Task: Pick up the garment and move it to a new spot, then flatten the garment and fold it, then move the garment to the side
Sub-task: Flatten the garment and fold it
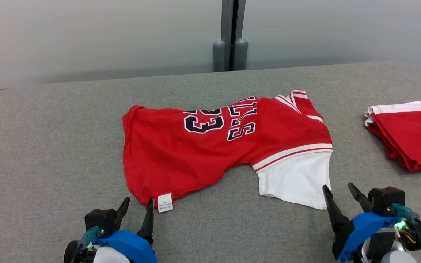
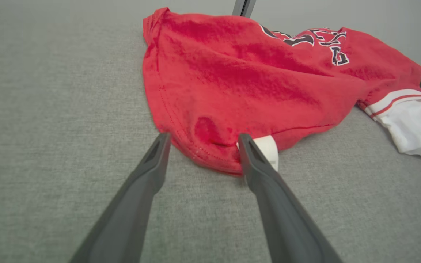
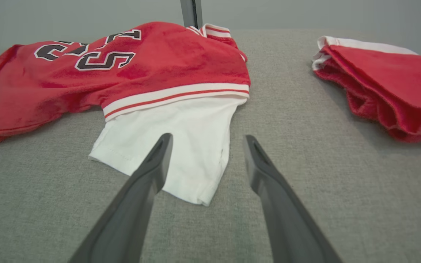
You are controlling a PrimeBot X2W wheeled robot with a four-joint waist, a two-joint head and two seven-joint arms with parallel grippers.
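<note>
The left gripper (image 1: 139, 201) has two long, dark, matte fingers that taper to narrow tips above a glossy blue body. They stand spread apart with nothing clamped between them. The right gripper (image 1: 337, 186) is built the same way, with its fingers equally wide and empty.

The garment (image 1: 181, 153) lies crumpled on the middle of the table (image 1: 49, 146), just beyond both grippers. Its near-left hem corner sits between the left gripper's tips, and the small white label (image 1: 165, 202) sewn there lies against the inner finger. Whether the tips touch the cloth cannot be told. On the right side, the near corner of the white sleeve (image 1: 298, 179) falls between the right gripper's fingers, and one fingertip overlaps the white cloth in the right wrist view.

The garment is a soft red jersey with a stitched hem. Black characters outlined in white, among them "23", run across its far half. A ribbed white band with a thin red stripe edges the red body, and the smooth white sleeve spreads out below it. The cloth is rumpled and partly doubled over.

The table is covered in coarse grey woven fabric and has rounded far corners. A folded red-and-white garment (image 1: 411, 135) rests at its right edge, well apart from the jersey. Pale grey wall panels (image 1: 86, 36) stand behind the table.
</note>
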